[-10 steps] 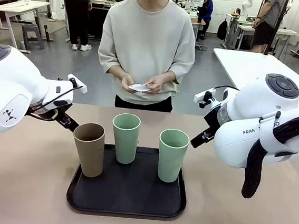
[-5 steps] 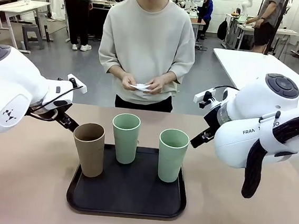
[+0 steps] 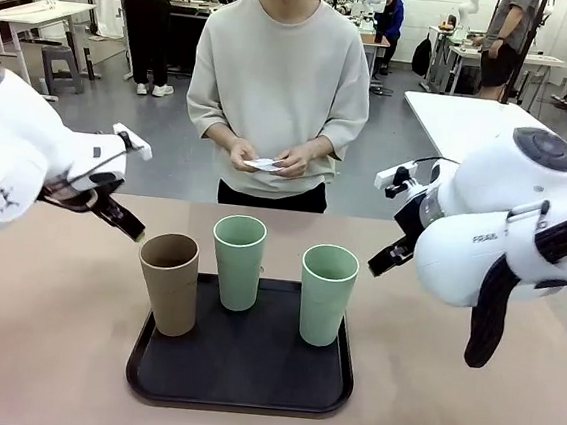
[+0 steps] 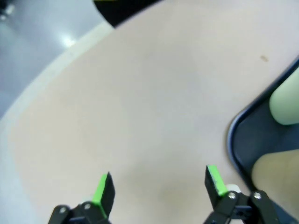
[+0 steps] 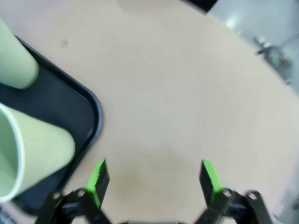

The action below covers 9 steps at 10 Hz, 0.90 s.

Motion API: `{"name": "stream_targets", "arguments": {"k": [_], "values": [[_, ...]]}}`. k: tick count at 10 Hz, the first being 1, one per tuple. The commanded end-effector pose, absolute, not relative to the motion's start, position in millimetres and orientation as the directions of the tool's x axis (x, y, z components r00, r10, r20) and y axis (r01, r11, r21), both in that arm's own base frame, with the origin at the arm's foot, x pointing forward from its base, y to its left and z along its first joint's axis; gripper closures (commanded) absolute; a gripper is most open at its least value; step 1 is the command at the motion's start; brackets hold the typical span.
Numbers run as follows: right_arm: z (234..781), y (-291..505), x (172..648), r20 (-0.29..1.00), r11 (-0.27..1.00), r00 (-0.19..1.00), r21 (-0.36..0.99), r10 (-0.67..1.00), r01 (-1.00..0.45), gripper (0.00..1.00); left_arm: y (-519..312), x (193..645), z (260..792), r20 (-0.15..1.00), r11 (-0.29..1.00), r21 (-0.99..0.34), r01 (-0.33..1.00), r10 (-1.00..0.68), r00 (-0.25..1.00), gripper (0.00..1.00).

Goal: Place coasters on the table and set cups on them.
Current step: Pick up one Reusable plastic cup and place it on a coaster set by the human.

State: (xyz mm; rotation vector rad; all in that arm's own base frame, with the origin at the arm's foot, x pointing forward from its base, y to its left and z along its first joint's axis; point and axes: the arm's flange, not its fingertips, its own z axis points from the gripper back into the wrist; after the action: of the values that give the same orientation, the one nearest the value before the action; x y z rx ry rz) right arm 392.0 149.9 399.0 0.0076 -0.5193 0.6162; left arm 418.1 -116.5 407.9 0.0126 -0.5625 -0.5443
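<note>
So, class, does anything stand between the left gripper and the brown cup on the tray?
Nothing visible does. The left gripper hangs open above bare table just beyond the left edge of the tray. The brown cup stands on the tray's left side, the cup nearest to it, with open air between them.

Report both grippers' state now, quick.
Left gripper: open, empty.
Right gripper: open, empty.

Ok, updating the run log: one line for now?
cups: three on tray; coasters: in person's hands; left end effector: open, empty; right end effector: open, empty
</note>
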Motion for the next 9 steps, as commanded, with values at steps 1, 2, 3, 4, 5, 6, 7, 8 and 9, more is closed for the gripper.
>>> {"name": "stream_targets", "arguments": {"k": [1, 2, 3, 4, 5, 6, 7, 8, 9], "values": [[439.1, 138.2, 367.1, 0.377, 0.834, 0.747, -0.174, 0.548, -0.524, 0.0, -109.7, 397.8, 450.5, 0.44, 0.848, 0.162, 0.505, -0.52, 0.732, 0.0], [452.8, 136.2, 344.9, 0.315, 0.838, 0.78, -0.122, 0.541, -0.532, 0.0, -110.3, 378.8, 462.2, 0.37, 0.833, 0.1, 0.544, -0.539, 0.757, 0.0], [464.8, 141.5, 322.0, 0.257, 0.829, 0.792, -0.077, 0.554, -0.554, 0.0, -112.4, 352.8, 474.6, 0.299, 0.806, 0.019, 0.592, -0.57, 0.765, 0.0], [480.6, 146.9, 291.1, 0.209, 0.825, 0.799, -0.088, 0.563, -0.558, 0.0, -116.0, 327.3, 480.8, 0.251, 0.802, -0.021, 0.597, -0.574, 0.78, 0.0], [493.9, 155.3, 250.5, 0.172, 0.829, 0.811, -0.125, 0.56, -0.546, 0.0, -115.4, 300.6, 486.6, 0.2, 0.82, -0.023, 0.571, -0.556, 0.807, 0.0], [493.7, 162.4, 235.6, 0.15, 0.831, 0.819, -0.157, 0.554, -0.533, 0.0, -113.1, 279.3, 492.2, 0.175, 0.832, -0.01, 0.554, -0.544, 0.821, 0.0], [489.0, 168.5, 227.3, 0.117, 0.822, 0.82, -0.205, 0.56, -0.532, 0.0, -113.3, 267.2, 493.4, 0.152, 0.85, 0.028, 0.527, -0.524, 0.838, 0.0], [475.0, 162.9, 243.0, 0.127, 0.796, 0.805, -0.303, 0.579, -0.524, 0.0, -118.9, 268.5, 482.1, 0.213, 0.873, 0.106, 0.476, -0.488, 0.847, 0.0], [496.7, 161.3, 236.1, 0.133, 0.818, 0.812, -0.186, 0.569, -0.544, 0.0, -119.7, 290.1, 501.1, 0.169, 0.813, -0.018, 0.582, -0.572, 0.803, 0.0]]}}
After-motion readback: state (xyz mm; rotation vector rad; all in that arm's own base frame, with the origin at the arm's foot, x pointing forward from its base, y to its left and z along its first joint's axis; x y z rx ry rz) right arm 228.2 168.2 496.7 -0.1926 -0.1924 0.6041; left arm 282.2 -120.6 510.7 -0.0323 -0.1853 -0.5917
